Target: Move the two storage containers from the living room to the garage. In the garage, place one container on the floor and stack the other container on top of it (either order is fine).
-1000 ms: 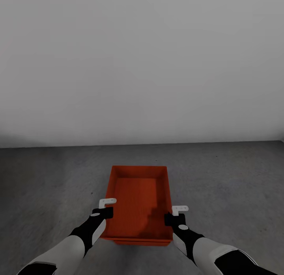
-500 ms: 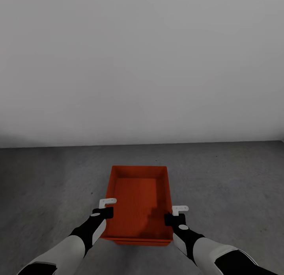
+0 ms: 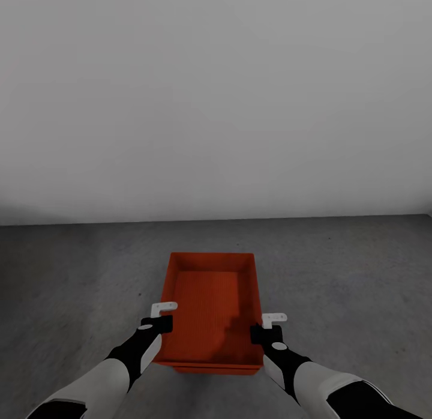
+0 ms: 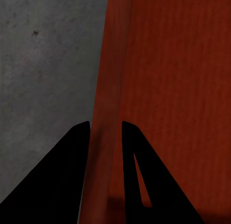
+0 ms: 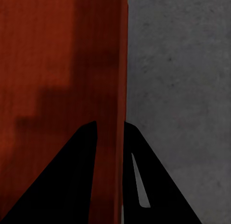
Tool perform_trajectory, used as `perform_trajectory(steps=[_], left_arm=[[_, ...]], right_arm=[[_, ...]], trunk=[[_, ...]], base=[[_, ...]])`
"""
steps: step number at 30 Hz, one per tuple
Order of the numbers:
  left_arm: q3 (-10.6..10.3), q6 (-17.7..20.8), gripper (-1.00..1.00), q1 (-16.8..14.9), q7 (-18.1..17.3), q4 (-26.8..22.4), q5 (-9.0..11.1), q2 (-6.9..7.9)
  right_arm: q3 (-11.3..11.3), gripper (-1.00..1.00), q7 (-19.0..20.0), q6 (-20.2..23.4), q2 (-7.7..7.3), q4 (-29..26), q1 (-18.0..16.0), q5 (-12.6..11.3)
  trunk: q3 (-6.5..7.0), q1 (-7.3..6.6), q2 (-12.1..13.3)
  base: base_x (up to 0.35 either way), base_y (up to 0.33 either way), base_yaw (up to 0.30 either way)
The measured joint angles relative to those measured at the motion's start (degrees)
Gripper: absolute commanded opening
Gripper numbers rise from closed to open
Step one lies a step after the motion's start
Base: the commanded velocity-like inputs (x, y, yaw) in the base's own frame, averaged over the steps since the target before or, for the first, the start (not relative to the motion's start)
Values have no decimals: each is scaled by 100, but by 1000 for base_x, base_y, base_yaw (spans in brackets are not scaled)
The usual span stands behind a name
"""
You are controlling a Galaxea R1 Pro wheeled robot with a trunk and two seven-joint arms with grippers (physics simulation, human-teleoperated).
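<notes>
Nothing moved, wrist cams: end effectors [image 4: 106, 132] [image 5: 110, 130] astride container walls [image 4: 108, 89] [image 5: 118, 65]

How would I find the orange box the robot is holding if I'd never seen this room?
Look at the bare grey-white wall, then down to the dark grey floor in front of it. There, between the left tool and right tool, lies the orange-red open container, the one bright thing among the grey, with a second rim showing under its near edge.

No text, label, brand, number or sign can be read anywhere: the bins [image 3: 211, 305], the floor [image 3: 72, 269] and the wall [image 3: 216, 95] all show plain surfaces.
</notes>
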Motion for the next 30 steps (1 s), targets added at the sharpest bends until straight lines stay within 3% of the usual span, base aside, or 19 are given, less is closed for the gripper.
perform_trajectory(steps=[11,21,30], left_arm=[[19,1,-100,0,8,-4,-28,-11],[13,7,-100,0,3,-5,-21,-5],[11,2,-100,0,3,-5,-15,-5]], right_arm=[[-8,-100,12,-2,-9,-2,0,4],[-4,-100,4,-3,-2,1,1,-3],[-5,-100,4,-2,-3,-1,0,2]], trunk=[[0,0,0],[-179,219,-400],[-180,220,-401]], base=[[0,0,0],[0,0,0],[0,0,0]])
